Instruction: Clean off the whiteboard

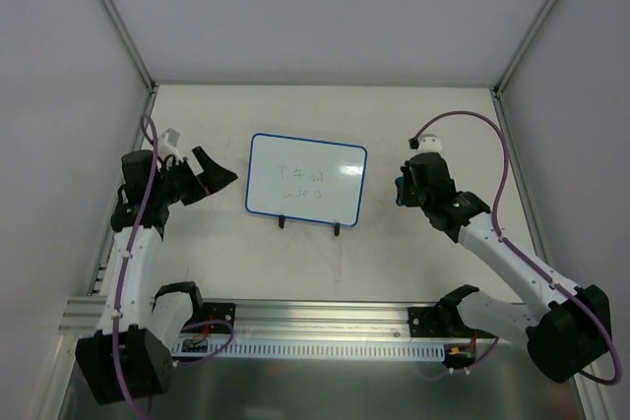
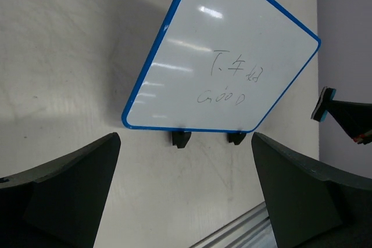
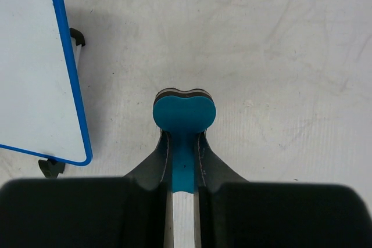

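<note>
The whiteboard (image 1: 305,178), white with a thin blue frame and two black feet, lies in the middle of the table with faint handwriting on it. It also shows in the left wrist view (image 2: 224,56) and at the left of the right wrist view (image 3: 35,68). My right gripper (image 3: 184,143) is shut on a blue eraser (image 3: 184,114), squeezed between the fingers, right of the board and above the table. In the top view the right gripper (image 1: 406,188) sits just off the board's right edge. My left gripper (image 1: 202,176) is open and empty, left of the board.
An aluminium rail (image 1: 325,327) runs along the near edge between the arm bases. White walls with metal posts (image 1: 118,17) enclose the table on three sides. The right gripper with the eraser (image 2: 323,104) shows at the right of the left wrist view.
</note>
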Controlling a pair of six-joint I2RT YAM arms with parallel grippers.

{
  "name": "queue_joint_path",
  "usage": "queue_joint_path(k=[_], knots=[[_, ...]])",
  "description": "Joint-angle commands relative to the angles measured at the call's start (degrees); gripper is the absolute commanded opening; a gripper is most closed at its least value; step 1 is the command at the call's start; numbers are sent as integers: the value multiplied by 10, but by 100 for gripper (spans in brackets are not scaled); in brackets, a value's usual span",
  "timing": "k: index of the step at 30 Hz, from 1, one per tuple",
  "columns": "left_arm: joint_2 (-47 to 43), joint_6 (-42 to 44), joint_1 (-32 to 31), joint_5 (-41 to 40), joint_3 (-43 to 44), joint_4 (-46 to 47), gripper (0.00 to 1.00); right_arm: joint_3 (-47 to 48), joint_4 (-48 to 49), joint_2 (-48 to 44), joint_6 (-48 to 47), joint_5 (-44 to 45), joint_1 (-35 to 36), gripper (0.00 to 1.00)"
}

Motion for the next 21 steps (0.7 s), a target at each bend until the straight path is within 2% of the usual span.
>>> queue_joint_path(k=[1, 5, 7, 13, 17, 21], knots=[[79, -64, 4, 100, 43, 136, 99, -13, 38, -31, -22, 9, 3, 0], [208, -59, 3, 193, 118, 182, 99, -67, 108, -80, -15, -9, 3, 0], [236, -34, 3, 215, 161, 182, 99, -87, 135, -93, -15, -20, 3, 0], [365, 15, 2, 227, 242, 182, 99, -149, 221, -104, -15, -52, 4, 0], [458, 59, 2, 216, 250, 212, 99, -160, 240, -91, -15, -74, 4, 0], [503, 92, -5, 243, 240, 244, 99, -175, 264, -94, -15, -78, 4, 0]])
